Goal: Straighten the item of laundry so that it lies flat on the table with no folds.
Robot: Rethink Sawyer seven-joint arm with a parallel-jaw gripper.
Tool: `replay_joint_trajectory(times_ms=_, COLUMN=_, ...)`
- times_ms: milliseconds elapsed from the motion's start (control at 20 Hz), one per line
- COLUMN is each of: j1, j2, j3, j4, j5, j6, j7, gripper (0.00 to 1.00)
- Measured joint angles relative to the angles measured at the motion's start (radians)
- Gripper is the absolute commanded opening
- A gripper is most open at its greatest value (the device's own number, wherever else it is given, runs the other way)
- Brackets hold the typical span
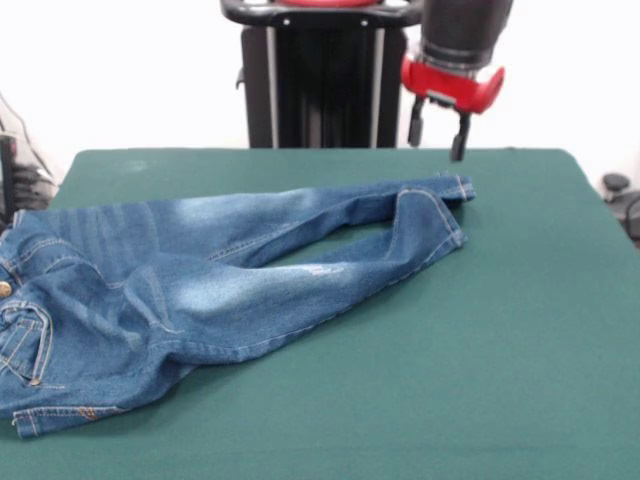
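The item of laundry (200, 290), a small pair of blue denim jeans, lies on the green table (480, 340) with its waistband at the left edge and its legs stretching toward the far right. The two legs lie close together, with a narrow gap of table between them. The near leg's cuff end is folded over near the hems. The cloth at the waist and seat is bunched and overlaps itself at the near left. My gripper (437, 132) hangs open above the far right of the table, just above the leg cuffs, with nothing between its fingers.
The right half and the near side of the table show bare green cloth. The robot's black pedestal (320, 80) stands behind the table's far edge. Dark equipment sits off the table at the far left and far right.
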Motion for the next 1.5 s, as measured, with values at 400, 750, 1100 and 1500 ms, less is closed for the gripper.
replay_joint_trajectory(times_ms=400, j1=-0.035, j2=-0.065, j3=0.016, j4=-0.009, j5=-0.001, j6=0.059, j7=0.000, gripper=1.00)
replay_joint_trajectory(times_ms=750, j1=-0.034, j2=0.020, j3=0.003, j4=-0.088, j5=-0.013, j6=0.058, j7=0.000, gripper=1.00)
replay_joint_trajectory(times_ms=1100, j1=0.010, j2=0.231, j3=-0.057, j4=-0.223, j5=-0.048, j6=0.000, j7=0.000, gripper=1.00)
replay_joint_trajectory(times_ms=1500, j1=0.054, j2=0.392, j3=-0.114, j4=-0.294, j5=-0.051, j6=-0.077, j7=0.000, gripper=1.00)
